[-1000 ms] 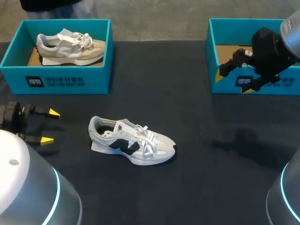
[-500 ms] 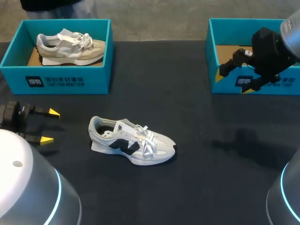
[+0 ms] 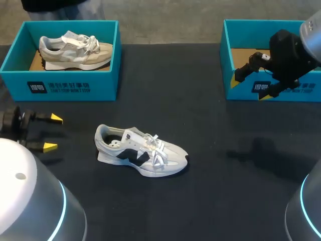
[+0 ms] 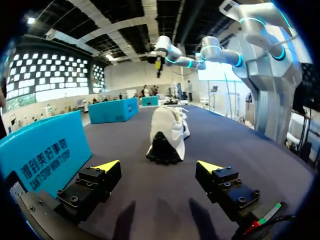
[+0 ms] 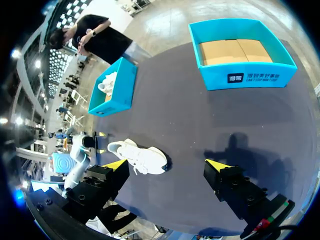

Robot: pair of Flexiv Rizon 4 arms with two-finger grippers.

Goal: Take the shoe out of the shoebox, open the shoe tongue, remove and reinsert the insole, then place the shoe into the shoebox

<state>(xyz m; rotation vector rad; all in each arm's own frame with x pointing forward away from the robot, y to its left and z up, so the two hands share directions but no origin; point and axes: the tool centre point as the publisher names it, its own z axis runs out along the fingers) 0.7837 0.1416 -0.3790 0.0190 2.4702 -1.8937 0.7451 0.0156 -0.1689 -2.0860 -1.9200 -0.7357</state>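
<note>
A white and black shoe [image 3: 140, 155] lies on its sole in the middle of the dark table, toe pointing right. My left gripper [image 3: 53, 133] hovers open to its left, level with the heel, with nothing between its fingers. Seen from the left wrist, the shoe [image 4: 168, 132] stands straight ahead of the open left gripper [image 4: 159, 166], heel towards it. My right gripper [image 3: 248, 86] hangs open and high before the empty blue shoebox [image 3: 226, 55] at the back right. In the right wrist view the shoe [image 5: 140, 156] lies far below the open right gripper [image 5: 167, 164].
A second blue box [image 3: 60, 88] at the back left holds a beige shoe [image 3: 75, 50]; its wall [image 4: 45, 155] is close beside my left gripper. The empty box [image 5: 250, 78] shows a brown cardboard floor.
My left gripper has moved slightly towards the blue box at the back left. The right arm and the shoe have not moved.
</note>
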